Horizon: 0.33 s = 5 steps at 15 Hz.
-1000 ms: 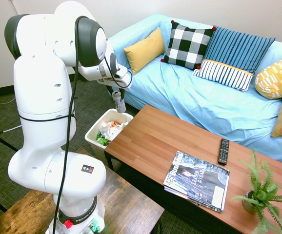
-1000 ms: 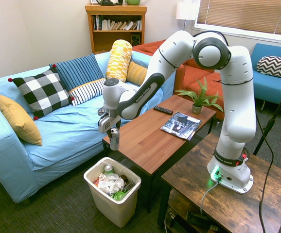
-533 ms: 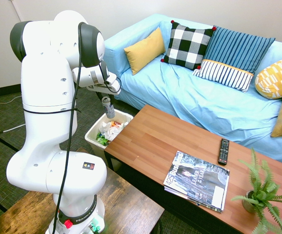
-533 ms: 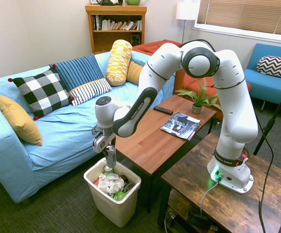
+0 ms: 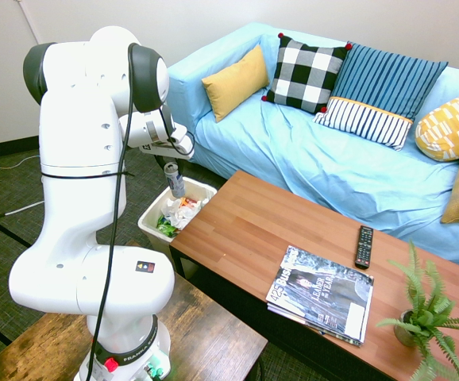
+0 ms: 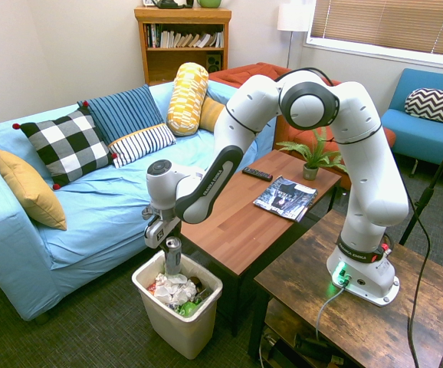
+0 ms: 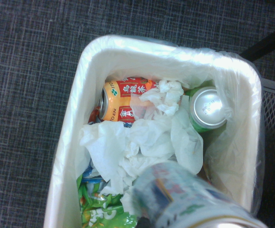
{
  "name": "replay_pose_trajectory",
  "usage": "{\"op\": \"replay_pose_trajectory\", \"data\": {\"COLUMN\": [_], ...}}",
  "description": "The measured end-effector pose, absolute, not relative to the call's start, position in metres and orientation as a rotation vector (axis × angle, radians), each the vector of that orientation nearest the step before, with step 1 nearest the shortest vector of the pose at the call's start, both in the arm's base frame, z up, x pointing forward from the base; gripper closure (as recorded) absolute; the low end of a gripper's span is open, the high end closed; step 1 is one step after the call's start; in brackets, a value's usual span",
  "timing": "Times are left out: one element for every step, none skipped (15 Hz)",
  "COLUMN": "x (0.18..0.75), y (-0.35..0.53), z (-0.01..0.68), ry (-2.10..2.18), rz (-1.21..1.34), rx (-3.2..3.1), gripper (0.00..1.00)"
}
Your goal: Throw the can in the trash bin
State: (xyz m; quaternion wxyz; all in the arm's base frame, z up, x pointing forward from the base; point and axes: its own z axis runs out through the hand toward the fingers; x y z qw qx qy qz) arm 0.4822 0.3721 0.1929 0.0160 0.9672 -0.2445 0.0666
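Can (image 6: 172, 255) upright, slim silver-grey, left of centre in second exterior view, hanging directly over the trash bin (image 6: 203, 317), its bottom end at rim level. In first exterior view can (image 5: 175, 180) sits upper-left of middle, above bin (image 5: 152, 216). Wrist view: blurred can (image 7: 187, 199) fills lower right, above bin (image 7: 71, 118) contents. Pincer (image 6: 165, 242) points straight down at the can's top; fingers still grip it. Inside bin: crumpled white paper (image 7: 137, 140), orange-red can (image 7: 123, 99) lying on its side, green can (image 7: 208, 108) showing its silver top, green wrapper (image 7: 97, 206). Bin on dark carpet, just beside left end of wooden tabletop (image 6: 244, 222). On tabletop: magazine (image 6: 285, 197), remote (image 6: 257, 174), potted plant (image 6: 313, 157). Blue sofa (image 6: 45, 230) behind, with cushions.
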Motion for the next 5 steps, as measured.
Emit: {"op": "replay_pose_trajectory", "data": {"x": [0.483,0.483,0.484,0.485,0.487], "y": [0.373,0.373,0.373,0.372,0.370], "z": [0.194,0.195,0.197,0.200,0.207], "ry": [-0.760,-0.762,-0.766,-0.779,-0.799], "rz": [0.209,0.212,0.215,0.223,0.240], "rx": [3.009,3.010,3.009,3.006,3.003], "gripper": [0.00,0.00,0.00,0.00,0.00]}}
